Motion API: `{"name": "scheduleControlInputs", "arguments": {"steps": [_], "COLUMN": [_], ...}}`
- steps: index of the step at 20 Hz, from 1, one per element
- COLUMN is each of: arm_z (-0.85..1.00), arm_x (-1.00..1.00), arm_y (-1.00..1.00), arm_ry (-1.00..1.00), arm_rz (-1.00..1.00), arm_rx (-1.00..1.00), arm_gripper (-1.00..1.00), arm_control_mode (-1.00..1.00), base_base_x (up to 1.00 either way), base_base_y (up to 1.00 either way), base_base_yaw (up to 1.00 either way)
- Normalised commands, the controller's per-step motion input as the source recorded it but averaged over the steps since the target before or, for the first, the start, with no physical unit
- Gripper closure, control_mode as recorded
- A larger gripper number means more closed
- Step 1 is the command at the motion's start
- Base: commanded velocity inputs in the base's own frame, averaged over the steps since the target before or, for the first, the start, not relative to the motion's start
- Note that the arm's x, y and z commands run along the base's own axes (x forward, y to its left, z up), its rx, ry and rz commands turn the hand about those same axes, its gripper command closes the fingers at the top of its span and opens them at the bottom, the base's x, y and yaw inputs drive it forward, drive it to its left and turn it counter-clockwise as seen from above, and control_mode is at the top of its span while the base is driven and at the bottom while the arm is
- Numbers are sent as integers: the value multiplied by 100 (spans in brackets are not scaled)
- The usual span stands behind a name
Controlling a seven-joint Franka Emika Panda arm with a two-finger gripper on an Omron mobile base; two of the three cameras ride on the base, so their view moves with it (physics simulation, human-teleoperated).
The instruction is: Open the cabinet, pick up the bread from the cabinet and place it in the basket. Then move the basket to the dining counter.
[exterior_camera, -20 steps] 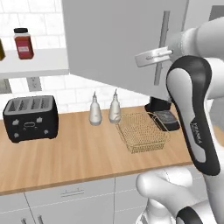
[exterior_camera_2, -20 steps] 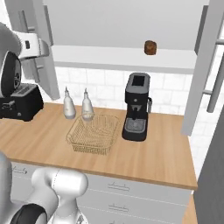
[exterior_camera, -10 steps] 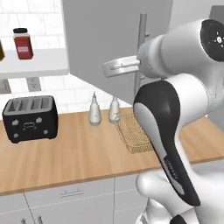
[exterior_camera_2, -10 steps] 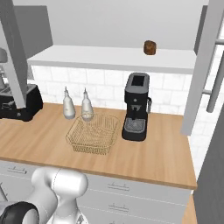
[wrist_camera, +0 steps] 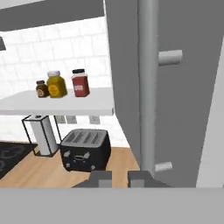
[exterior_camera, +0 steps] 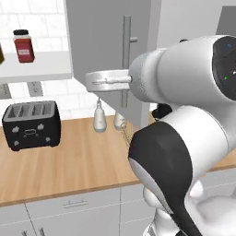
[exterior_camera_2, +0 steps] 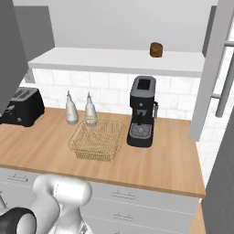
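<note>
The cabinet door now stands swung wide; the hand has let go of its bar handle, fingers nearly together, empty. Bread sits exposed on the inner shelf, next to grasp.

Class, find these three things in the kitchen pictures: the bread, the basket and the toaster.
bread [exterior_camera_2: 156, 49], right base view, middle of the bun on the shelf.
basket [exterior_camera_2: 80, 152], right base view, front wire rim.
toaster [exterior_camera: 31, 129], left base view, front face.
</note>
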Motion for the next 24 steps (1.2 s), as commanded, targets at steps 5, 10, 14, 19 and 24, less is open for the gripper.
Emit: {"name": "scheduleControlInputs", "arguments": {"steps": [5, 10, 14, 19, 24], "arm_z": [25, -7, -24, -23, -10], "arm_x": [-82, 28, 61, 100, 100], "arm_y": [-100, -94, -20, 9, 16], "arm_ry": [-18, 9, 24, 28, 26], "arm_rz": [6, 20, 54, 64, 55], "arm_rx": [45, 77, 73, 57, 42], "arm_gripper": [100, 100, 100, 100, 100], "arm_control_mode": [-100, -100, -100, -100, -100], "base_base_x": [0, 0, 0, 0, 0], "base_base_y": [0, 0, 0, 0, 0], "base_base_yaw": [0, 0, 0, 0, 0]}}
